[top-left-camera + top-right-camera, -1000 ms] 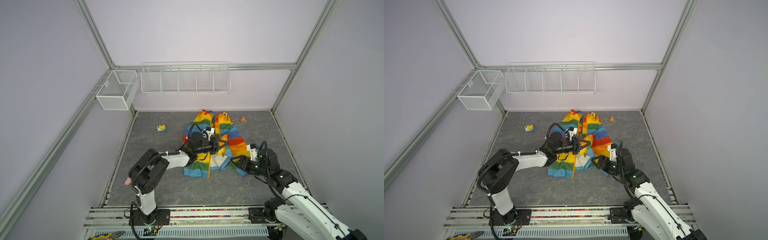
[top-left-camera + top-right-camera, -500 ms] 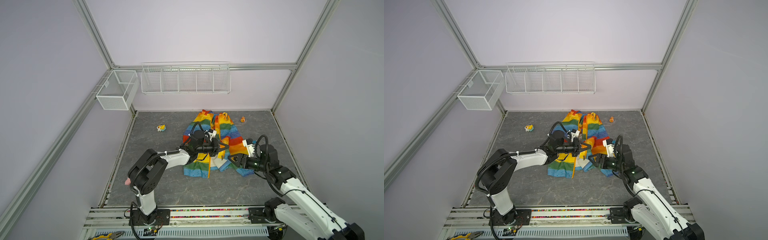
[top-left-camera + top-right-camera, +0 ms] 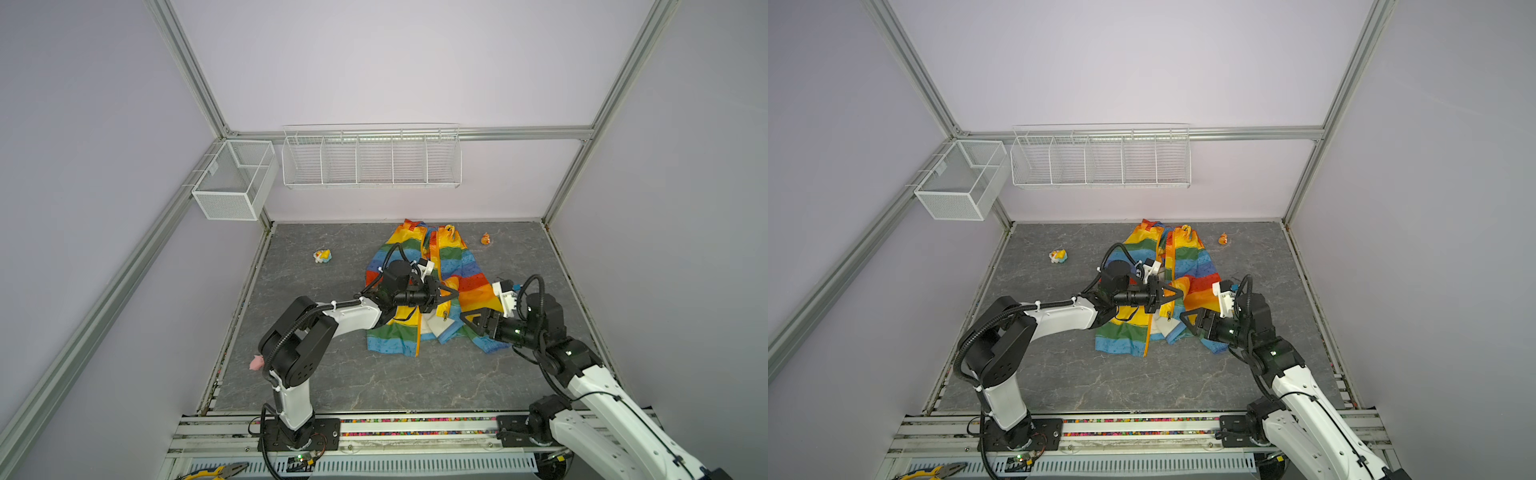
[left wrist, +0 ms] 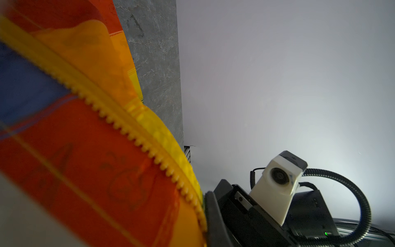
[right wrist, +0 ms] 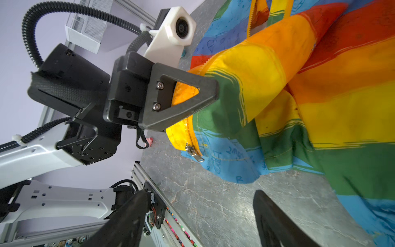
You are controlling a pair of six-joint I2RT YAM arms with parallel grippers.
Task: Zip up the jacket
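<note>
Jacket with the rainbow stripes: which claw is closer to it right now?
Left. The left claw is shut on the jacket's yellow zipper edge. The right claw hangs open by its lower part, gripping nothing.

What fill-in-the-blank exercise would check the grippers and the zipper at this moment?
The left gripper is ___ on the jacket at its yellow zipper edge.
The right gripper is ___ and holds nothing.
In the right wrist view, the zipper slider hangs beside a light ___ stripe.
Missing words: shut; open; blue.
</note>
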